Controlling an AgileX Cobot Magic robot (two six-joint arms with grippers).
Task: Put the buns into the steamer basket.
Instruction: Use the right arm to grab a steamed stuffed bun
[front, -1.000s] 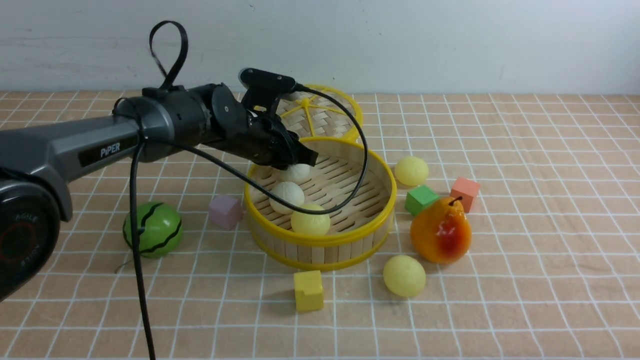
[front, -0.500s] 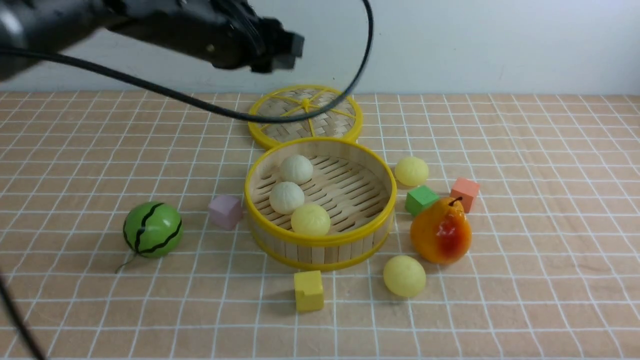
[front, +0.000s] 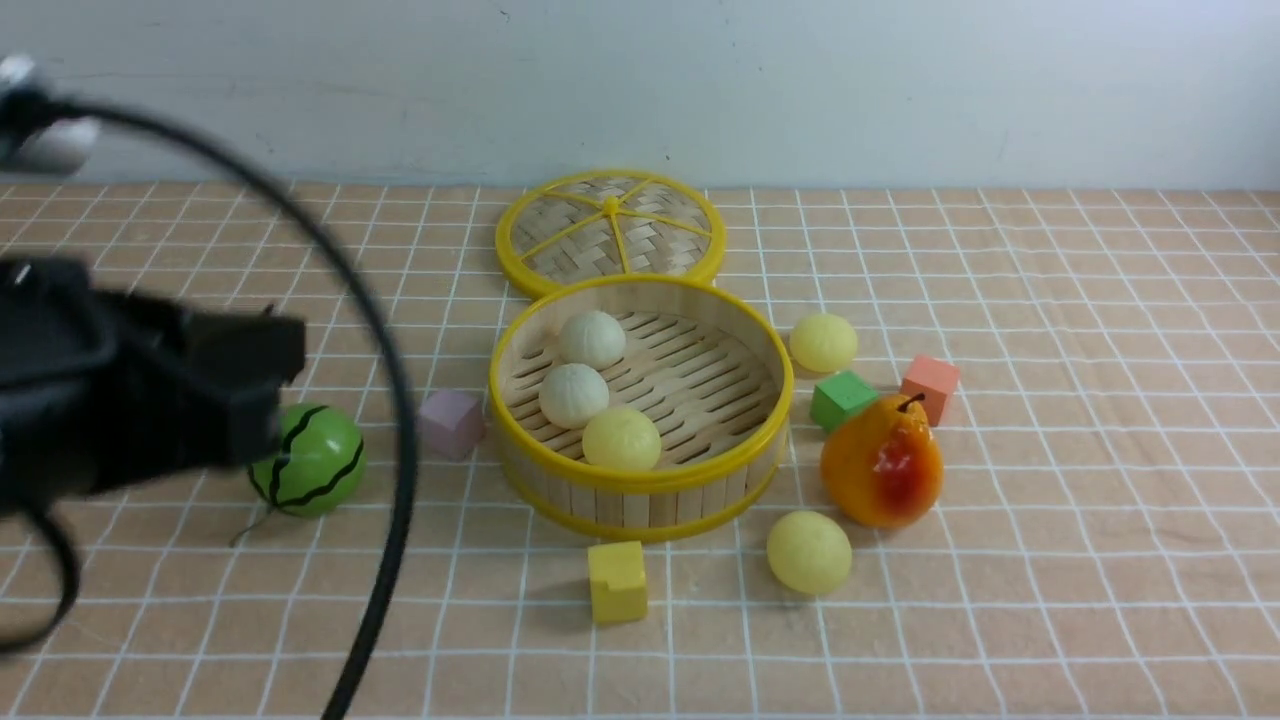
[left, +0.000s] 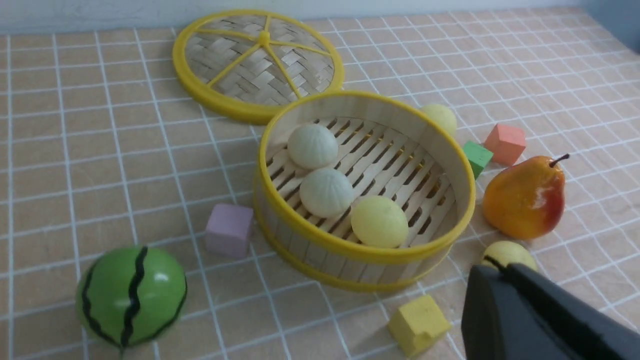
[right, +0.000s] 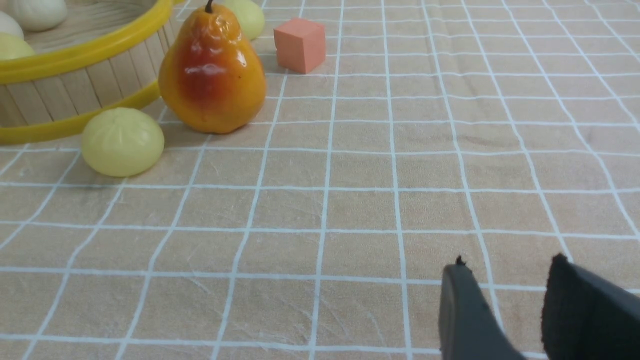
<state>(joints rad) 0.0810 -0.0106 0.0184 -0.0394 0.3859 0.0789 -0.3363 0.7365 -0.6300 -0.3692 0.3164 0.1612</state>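
The steamer basket (front: 640, 500) stands mid-table and holds two off-white buns (front: 592, 338) (front: 573, 394) and one pale yellow bun (front: 621, 438). Two more pale yellow buns lie on the cloth, one right of the basket (front: 823, 342) and one in front of the pear (front: 809, 551). My left gripper (front: 285, 385) is a blurred dark mass at the far left near the camera. In the left wrist view the left gripper (left: 492, 267) is shut and empty. My right gripper (right: 507, 265) is open and low over bare cloth, right of the near bun (right: 122, 141).
The woven lid (front: 610, 230) lies behind the basket. A watermelon ball (front: 310, 458) and a purple cube (front: 450, 422) sit to its left, a yellow cube (front: 617, 580) in front. A green cube (front: 842, 397), a salmon cube (front: 930, 385) and a pear (front: 882, 460) stand to its right. A black cable (front: 395, 420) arcs across the left.
My left arm has left the basket, risen, then swung back to the left near the camera, and its jaws have closed on nothing. The buns in the basket have not moved.
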